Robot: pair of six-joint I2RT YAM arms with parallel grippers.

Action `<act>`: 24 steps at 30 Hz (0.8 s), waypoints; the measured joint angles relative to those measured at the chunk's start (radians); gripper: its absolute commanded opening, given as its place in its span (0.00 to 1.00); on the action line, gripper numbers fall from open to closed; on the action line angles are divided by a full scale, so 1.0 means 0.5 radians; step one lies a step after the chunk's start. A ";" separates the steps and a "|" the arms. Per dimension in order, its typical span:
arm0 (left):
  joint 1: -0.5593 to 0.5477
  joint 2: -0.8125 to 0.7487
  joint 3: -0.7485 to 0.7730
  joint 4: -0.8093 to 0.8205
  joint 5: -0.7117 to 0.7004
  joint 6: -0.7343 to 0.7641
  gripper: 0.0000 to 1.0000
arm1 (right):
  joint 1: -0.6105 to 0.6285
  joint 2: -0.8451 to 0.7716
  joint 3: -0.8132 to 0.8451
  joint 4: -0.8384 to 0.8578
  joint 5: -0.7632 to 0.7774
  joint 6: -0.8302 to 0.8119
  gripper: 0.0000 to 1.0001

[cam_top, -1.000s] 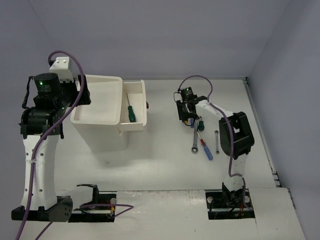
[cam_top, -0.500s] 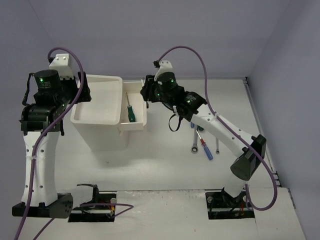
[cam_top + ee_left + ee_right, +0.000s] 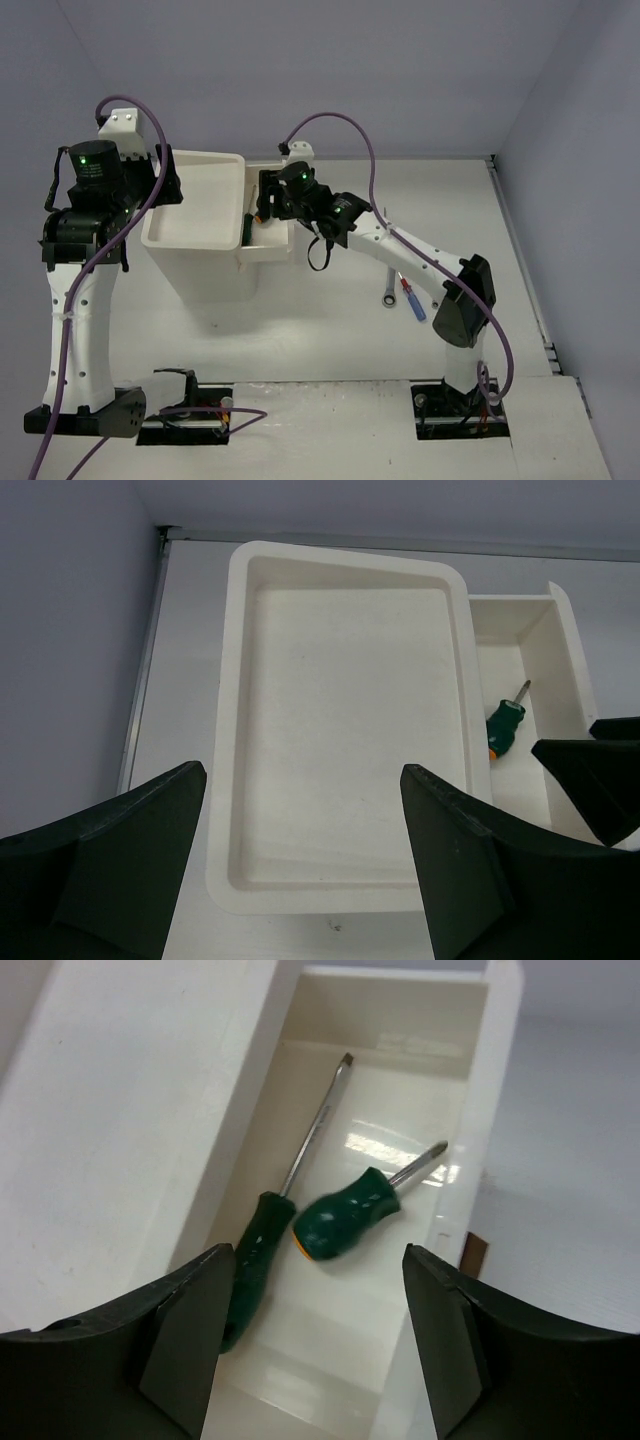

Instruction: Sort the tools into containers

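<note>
The white box has a shallow tray top [image 3: 195,205] and one drawer [image 3: 270,245] pulled out to its right. Two green-handled screwdrivers lie in the drawer: a long one [image 3: 250,1275] and a stubby one [image 3: 345,1225]. My right gripper [image 3: 318,1295] hangs open and empty just above them, and it also shows over the drawer in the top view [image 3: 258,210]. My left gripper [image 3: 300,780] is open and empty above the tray top [image 3: 350,730], at its left edge in the top view [image 3: 165,185]. The left wrist view shows only the stubby screwdriver [image 3: 505,727].
A silver wrench [image 3: 387,293] and a red and blue screwdriver [image 3: 413,303] lie on the table to the right, partly under my right arm. The drawer's brown handle [image 3: 472,1252] sticks out on its outer wall. Grey walls close in the table at the back and right.
My right arm swung left from the tools on the table to the open drawer. The stubby green screwdriver it carried now lies in the drawer, let go. The left arm barely moved.
</note>
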 measured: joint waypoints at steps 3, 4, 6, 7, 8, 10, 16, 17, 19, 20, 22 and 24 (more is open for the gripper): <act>0.000 0.000 0.000 0.000 -0.001 -0.001 0.75 | -0.014 -0.072 -0.017 -0.016 0.129 -0.069 0.64; 0.000 0.000 -0.001 0.000 -0.001 -0.002 0.75 | -0.023 -0.108 -0.035 -0.014 0.168 -0.096 0.64; 0.000 0.000 0.000 0.000 -0.001 -0.004 0.75 | -0.079 -0.231 -0.122 -0.013 0.218 -0.148 0.62; 0.000 0.000 0.000 -0.001 -0.001 -0.005 0.75 | -0.118 -0.293 -0.165 -0.019 0.237 -0.170 0.62; 0.000 0.000 0.000 0.000 -0.001 -0.005 0.75 | -0.181 -0.358 -0.217 -0.002 0.243 -0.190 0.62; 0.000 0.001 -0.001 0.000 0.000 -0.005 0.75 | -0.358 -0.508 -0.364 0.010 0.254 -0.225 0.61; -0.002 0.004 0.000 0.000 0.000 -0.006 0.75 | -0.885 -0.626 -0.745 -0.017 0.232 -0.278 0.57; -0.002 0.005 0.000 0.000 0.000 -0.006 0.75 | -0.936 -0.606 -0.802 -0.031 0.215 -0.278 0.57; -0.002 0.007 0.000 0.000 0.000 -0.005 0.75 | -1.005 -0.542 -0.879 -0.061 0.178 -0.278 0.55; -0.002 0.007 0.000 0.000 0.000 -0.005 0.75 | -1.031 -0.502 -0.906 -0.076 0.158 -0.278 0.55; -0.002 0.010 0.000 0.000 0.000 -0.005 0.75 | -1.062 -0.410 -0.931 -0.090 0.108 -0.278 0.53; -0.002 0.011 -0.001 0.000 0.000 -0.005 0.75 | -1.080 -0.321 -0.937 -0.090 0.062 -0.276 0.52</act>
